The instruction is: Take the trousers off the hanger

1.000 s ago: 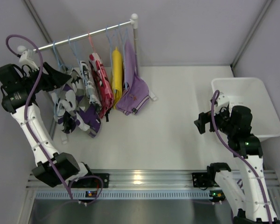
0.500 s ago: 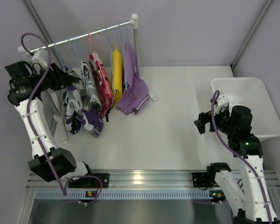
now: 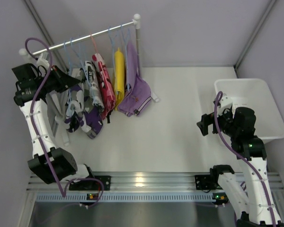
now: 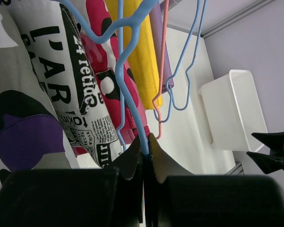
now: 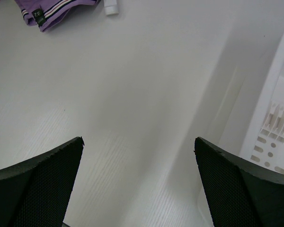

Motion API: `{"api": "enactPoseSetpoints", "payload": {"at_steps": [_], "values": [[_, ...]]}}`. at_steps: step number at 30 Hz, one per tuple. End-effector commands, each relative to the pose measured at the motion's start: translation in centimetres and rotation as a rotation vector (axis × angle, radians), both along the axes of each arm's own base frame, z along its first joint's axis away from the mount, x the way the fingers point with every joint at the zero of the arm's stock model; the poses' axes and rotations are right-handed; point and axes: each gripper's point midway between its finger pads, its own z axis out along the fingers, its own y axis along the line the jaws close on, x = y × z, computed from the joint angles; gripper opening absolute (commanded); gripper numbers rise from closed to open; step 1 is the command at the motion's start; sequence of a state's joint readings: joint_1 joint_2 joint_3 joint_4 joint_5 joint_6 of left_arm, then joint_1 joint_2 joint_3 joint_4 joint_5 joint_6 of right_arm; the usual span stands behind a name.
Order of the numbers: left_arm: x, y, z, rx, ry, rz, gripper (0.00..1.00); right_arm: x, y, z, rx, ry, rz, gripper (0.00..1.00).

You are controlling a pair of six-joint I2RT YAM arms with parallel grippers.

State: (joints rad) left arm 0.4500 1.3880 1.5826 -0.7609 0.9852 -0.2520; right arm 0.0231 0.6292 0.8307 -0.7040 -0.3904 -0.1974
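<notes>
Fingers (image 4: 164,164) of the left gripper (image 4: 146,144) have just clamped shut from wide apart, pinching the thin light-blue wire hanger (image 4: 127,92) at lower centre of the wrist view; the purple-white-black camouflage cloth trousers (image 4: 19,123) hang at left, so the hanger looks secured for stripping

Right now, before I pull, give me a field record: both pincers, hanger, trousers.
left pincer: shut on the hanger wire
right pincer: open, empty, beside the white bin
hanger: light blue, among others on the rail
trousers: camouflage, hanging leftmost, next to lettered garment
</notes>
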Motion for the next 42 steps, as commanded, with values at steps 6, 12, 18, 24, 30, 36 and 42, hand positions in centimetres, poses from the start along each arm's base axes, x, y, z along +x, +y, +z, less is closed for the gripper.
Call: {"api": "enactPoseSetpoints", "payload": {"at_steps": [6,12,18,24,30,36,42], "values": [[-0.9,-1.6,6.8,0.017,-0.285,-0.020,0.00,-0.1,0.0,0.2,0.012,-0.009,-0.001,0.99],[-3.4,-2.4,11.2,0.023,-0.389,0.050,0.00,0.0,0.0,0.2,0.012,-0.007,-0.004,1.00],[-5.3,-2.7,13.3,-0.046,-0.394,0.142,0.00,0.0,0.0,0.1,0.008,-0.004,-0.001,0.99],[-8.6,-3.1,15.9,-0.040,-0.477,0.246,0.00,0.0,0.0,0.0,0.008,0.000,0.001,1.00],[-12.1,-3.5,16.7,0.004,-0.504,0.339,0.00,0.1,0.0,-0.1,0.008,0.003,0.001,1.00],[-16.5,-6.0,16.6,0.027,-0.557,0.306,0.00,-0.1,0.0,0.1,0.010,-0.007,0.001,0.99],[-21.1,-9.9,18.3,0.032,-0.640,0.159,0.00,-0.1,0.0,0.3,0.012,-0.017,0.000,0.99]]}}
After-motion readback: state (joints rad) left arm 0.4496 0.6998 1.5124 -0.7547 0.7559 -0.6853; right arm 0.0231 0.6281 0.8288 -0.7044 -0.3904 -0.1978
